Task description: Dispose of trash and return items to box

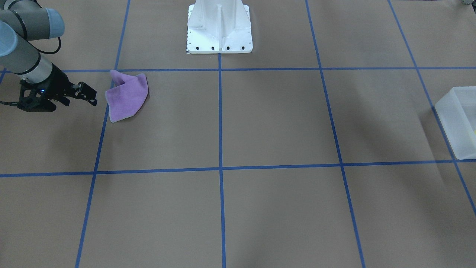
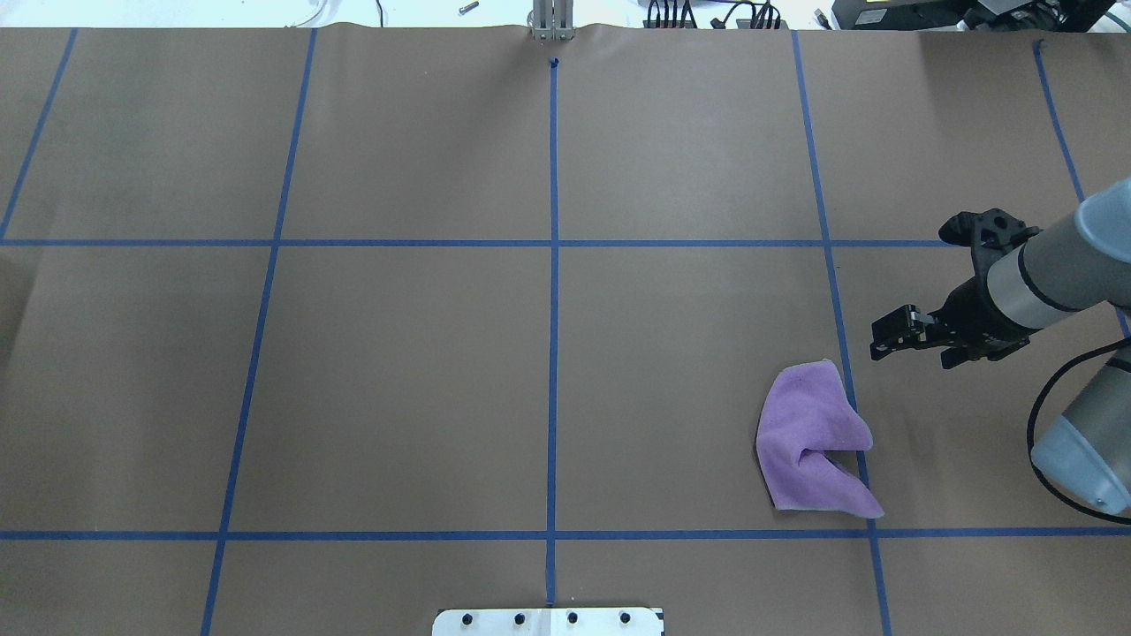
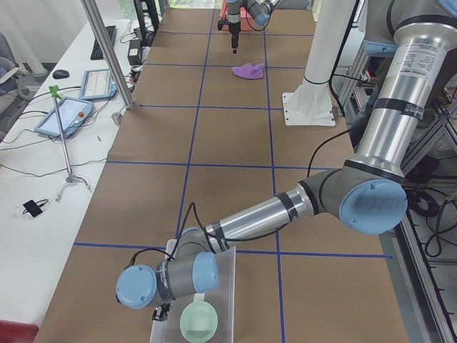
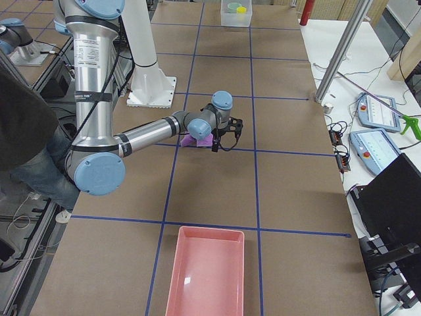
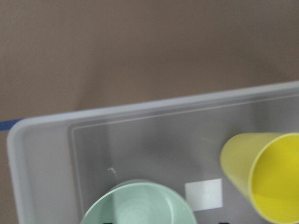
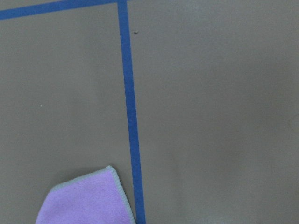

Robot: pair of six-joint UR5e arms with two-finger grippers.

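The yellow cup (image 5: pixel 268 177) and the mint-green bowl (image 5: pixel 140 207) both stand upright inside the box (image 5: pixel 140 106), side by side and apart, so the return of the items looks done. The box sits at the left end of the table (image 2: pixel 398 371), about midway between the robot's edge and the operators' edge. Both items should be light, stiff, smooth plastic that could skid or tip under a careless touch. The best hold on either is a pinch across the rim, one finger inside the wall and one outside. The bowl is too wide to span. The box is also light, and its thin straight walls probably flex, so it is best held over one wall near a corner.

The left gripper (image 3: pixel 161 313) hangs just above the box, over the bowl, with its fingers wide open. The right gripper (image 2: pixel 914 340) hovers near the right end of the table, just beside a purple cloth (image 2: pixel 808 442) that lies crumpled toward the robot's edge. Its fingers seem parted and hold nothing, though the angle is poor. The cloth is soft and limp and is best nipped at its raised fold. A pink tray (image 4: pixel 204 276) lies at the right end.

In all there is one cup, one bowl, one box, one cloth, one tray and two grippers.
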